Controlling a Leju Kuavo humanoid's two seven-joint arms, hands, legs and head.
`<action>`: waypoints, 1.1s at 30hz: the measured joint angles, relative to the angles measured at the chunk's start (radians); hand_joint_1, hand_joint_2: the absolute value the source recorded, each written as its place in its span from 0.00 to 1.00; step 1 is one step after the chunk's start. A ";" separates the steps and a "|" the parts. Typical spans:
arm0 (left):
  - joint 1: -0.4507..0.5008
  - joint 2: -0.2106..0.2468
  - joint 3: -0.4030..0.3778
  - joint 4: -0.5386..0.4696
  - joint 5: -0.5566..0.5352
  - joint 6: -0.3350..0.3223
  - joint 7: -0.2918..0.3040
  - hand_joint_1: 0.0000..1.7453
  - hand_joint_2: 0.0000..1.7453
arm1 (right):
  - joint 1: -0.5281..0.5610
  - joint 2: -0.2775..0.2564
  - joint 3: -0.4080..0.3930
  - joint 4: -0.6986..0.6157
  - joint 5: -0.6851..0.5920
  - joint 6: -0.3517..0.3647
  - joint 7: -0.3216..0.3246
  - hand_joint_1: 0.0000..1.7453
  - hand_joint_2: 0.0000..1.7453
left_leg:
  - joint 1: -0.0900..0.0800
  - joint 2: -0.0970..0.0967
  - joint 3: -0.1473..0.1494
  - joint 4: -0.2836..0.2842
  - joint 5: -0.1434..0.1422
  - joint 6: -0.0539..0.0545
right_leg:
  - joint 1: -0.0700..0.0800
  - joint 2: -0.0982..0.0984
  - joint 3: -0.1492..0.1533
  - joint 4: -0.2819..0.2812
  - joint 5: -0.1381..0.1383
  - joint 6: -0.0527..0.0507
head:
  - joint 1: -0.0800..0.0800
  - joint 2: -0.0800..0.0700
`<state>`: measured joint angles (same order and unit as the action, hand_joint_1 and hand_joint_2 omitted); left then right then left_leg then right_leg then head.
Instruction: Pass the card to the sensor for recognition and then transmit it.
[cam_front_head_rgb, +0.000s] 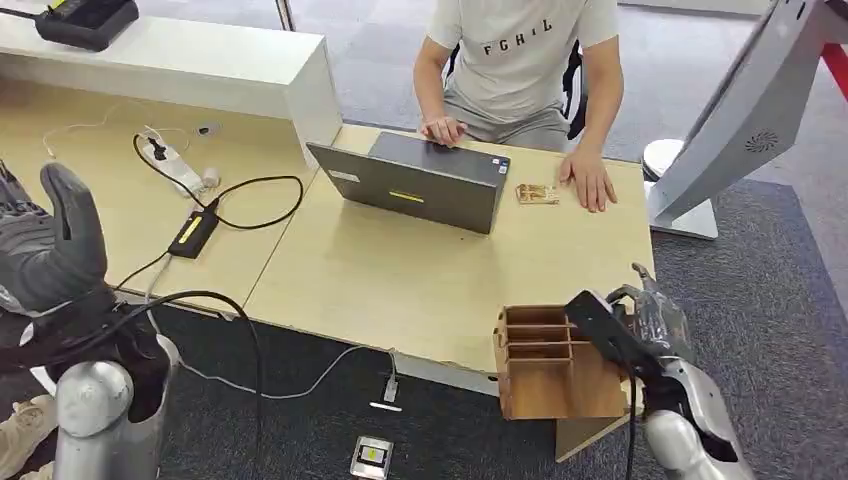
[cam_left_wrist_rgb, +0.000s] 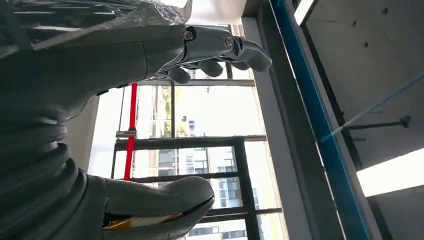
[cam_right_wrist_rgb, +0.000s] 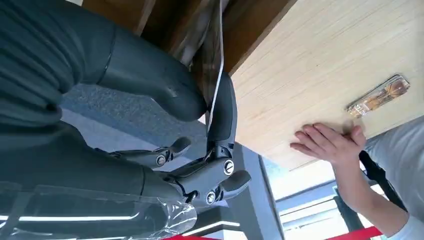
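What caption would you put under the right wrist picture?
Robot's right hand pinching a thin card beside the wooden table, a person's hand resting nearby.

The head view is evenly and brightly lit, with soft, faint shadows on the tabletop (cam_front_head_rgb: 400, 280). In the left wrist view the windows (cam_left_wrist_rgb: 210, 115) are blown out, leaving the left hand (cam_left_wrist_rgb: 100, 100) dark. The right wrist view's nearest parts are blurred.
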<state>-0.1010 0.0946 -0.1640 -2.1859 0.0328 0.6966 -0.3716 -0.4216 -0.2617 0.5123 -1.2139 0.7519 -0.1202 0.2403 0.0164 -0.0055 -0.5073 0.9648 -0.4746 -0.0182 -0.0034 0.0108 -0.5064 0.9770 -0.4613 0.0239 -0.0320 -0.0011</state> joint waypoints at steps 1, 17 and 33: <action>0.000 0.000 -0.001 0.000 0.000 0.000 0.000 0.00 1.00 | 0.000 0.000 -0.001 0.000 0.000 0.000 0.000 1.00 1.00 | 0.000 0.000 0.000 0.000 0.000 0.000 | 0.000 0.000 0.000 0.000 0.000 0.000 | 0.000 0.000; 0.009 -0.001 -0.006 0.002 0.010 0.000 -0.032 0.00 1.00 | -0.066 -0.008 -0.044 -0.067 -0.033 -0.068 0.021 1.00 1.00 | 0.000 0.000 0.000 0.000 0.000 0.000 | 0.000 0.000 0.000 0.000 0.000 0.000 | 0.000 0.000; 0.031 -0.007 0.001 0.002 0.033 0.000 -0.050 0.00 1.00 | -0.177 -0.007 -0.049 -0.053 -0.058 -0.150 0.028 1.00 1.00 | 0.000 0.000 -0.001 0.000 0.000 0.000 | 0.000 0.000 0.000 0.000 0.000 0.000 | 0.000 0.000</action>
<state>-0.0700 0.0874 -0.1633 -2.1839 0.0660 0.6966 -0.4219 -0.5988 -0.2682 0.4631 -1.2665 0.6935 -0.2705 0.2682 0.0164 -0.0056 -0.5079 0.9648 -0.4746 -0.0181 -0.0034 0.0107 -0.5063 0.9772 -0.4613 0.0239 -0.0320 -0.0011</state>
